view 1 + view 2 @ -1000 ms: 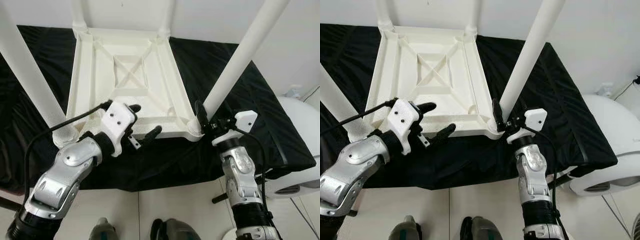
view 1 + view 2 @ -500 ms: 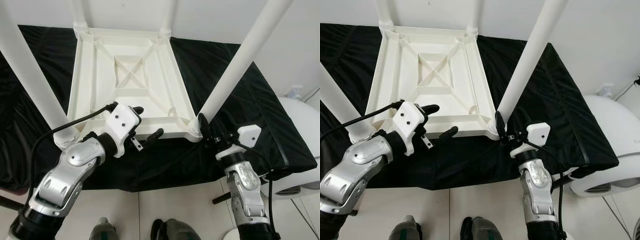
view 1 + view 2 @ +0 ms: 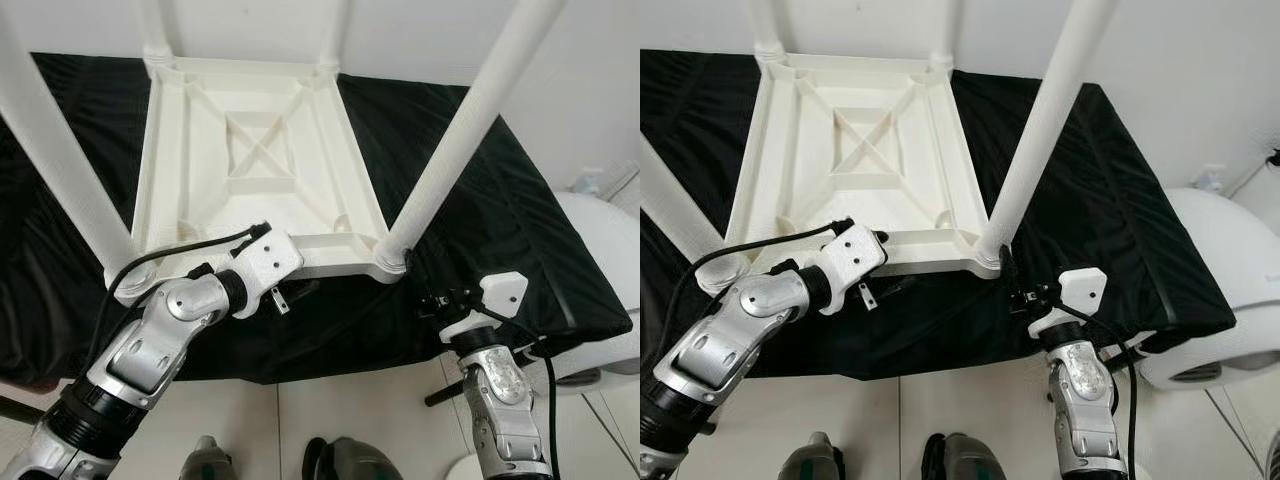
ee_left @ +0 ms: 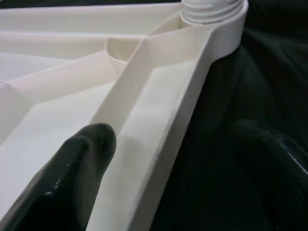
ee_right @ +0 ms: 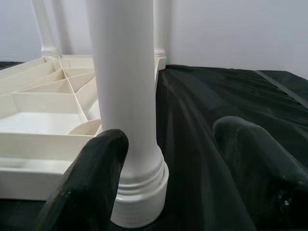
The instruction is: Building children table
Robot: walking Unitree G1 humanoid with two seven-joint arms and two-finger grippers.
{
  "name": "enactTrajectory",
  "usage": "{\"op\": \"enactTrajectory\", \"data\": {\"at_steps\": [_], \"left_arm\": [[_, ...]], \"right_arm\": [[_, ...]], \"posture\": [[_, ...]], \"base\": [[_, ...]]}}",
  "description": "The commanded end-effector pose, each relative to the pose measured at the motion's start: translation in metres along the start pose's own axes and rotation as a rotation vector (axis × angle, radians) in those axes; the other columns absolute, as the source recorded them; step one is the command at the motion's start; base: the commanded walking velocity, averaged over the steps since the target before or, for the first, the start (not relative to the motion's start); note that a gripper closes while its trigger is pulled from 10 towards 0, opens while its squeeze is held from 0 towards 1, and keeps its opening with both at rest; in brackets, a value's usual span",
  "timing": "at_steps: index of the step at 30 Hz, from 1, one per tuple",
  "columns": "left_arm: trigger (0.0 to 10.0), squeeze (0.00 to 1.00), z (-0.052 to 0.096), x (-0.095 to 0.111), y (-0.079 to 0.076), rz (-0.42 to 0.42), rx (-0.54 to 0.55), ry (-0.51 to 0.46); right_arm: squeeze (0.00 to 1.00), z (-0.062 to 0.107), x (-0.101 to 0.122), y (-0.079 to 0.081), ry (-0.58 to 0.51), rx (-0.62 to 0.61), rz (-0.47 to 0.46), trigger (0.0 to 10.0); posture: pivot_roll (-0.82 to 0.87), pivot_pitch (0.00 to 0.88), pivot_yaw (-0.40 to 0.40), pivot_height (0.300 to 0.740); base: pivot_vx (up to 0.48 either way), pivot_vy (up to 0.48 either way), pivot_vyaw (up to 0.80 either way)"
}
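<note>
Left gripper (image 3: 290,292), fingers spread over the near rim of the upturned table (image 3: 262,160) on the black cloth (image 3: 500,220), should close squarely, while the open right gripper (image 3: 1025,296) waits beside the near-right leg (image 3: 1040,120).

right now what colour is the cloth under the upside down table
Black. The cloth under the white table shows best in the right eye view.

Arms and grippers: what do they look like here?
Both arms are jointed silver metal with black collars. The left gripper and right gripper each have a white block-shaped housing and two long black fingers. A black cable loops from each housing back along its arm.
</note>
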State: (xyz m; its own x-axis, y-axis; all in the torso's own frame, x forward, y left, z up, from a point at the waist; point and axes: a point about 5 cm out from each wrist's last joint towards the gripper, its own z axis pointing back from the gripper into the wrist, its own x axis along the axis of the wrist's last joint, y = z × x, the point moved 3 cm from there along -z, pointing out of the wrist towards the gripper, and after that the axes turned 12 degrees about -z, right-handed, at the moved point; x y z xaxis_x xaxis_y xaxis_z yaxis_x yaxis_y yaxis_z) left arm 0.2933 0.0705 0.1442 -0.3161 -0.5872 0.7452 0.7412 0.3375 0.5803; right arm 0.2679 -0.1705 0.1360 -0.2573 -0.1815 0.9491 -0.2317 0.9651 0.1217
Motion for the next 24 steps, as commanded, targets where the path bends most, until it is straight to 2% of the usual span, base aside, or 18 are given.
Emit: {"op": "enactTrajectory", "data": {"at_steps": [1,7,12,24], "left_arm": [[10.0,0.00,-0.003,-0.002,-0.004,-0.009,-0.030,0.022],[10.0,0.00,-0.014,-0.008,0.000,-0.049,-0.066,0.087],[10.0,0.00,-0.020,-0.006,0.000,-0.071,-0.098,0.104],[10.0,0.00,-0.032,-0.008,0.000,-0.076,-0.158,0.161]], "right_arm": [[0.00,0.003,0.000,-0.003,0.010,-0.012,0.010,10.0],[0.00,0.010,-0.002,-0.004,0.025,-0.035,0.018,10.0],[0.00,0.014,-0.003,-0.004,0.030,-0.044,0.022,10.0],[0.00,0.024,-0.006,-0.004,0.049,-0.059,0.034,10.0]], "posture": [[0.03,0.077,-0.077,0.740],[0.02,0.066,-0.063,0.740],[0.02,0.063,-0.046,0.740],[0.01,0.068,-0.026,0.740]], "base": [[0.000,0.000,0.00],[0.000,0.000,0.00],[0.000,0.000,0.00],[0.000,0.000,0.00]]}}
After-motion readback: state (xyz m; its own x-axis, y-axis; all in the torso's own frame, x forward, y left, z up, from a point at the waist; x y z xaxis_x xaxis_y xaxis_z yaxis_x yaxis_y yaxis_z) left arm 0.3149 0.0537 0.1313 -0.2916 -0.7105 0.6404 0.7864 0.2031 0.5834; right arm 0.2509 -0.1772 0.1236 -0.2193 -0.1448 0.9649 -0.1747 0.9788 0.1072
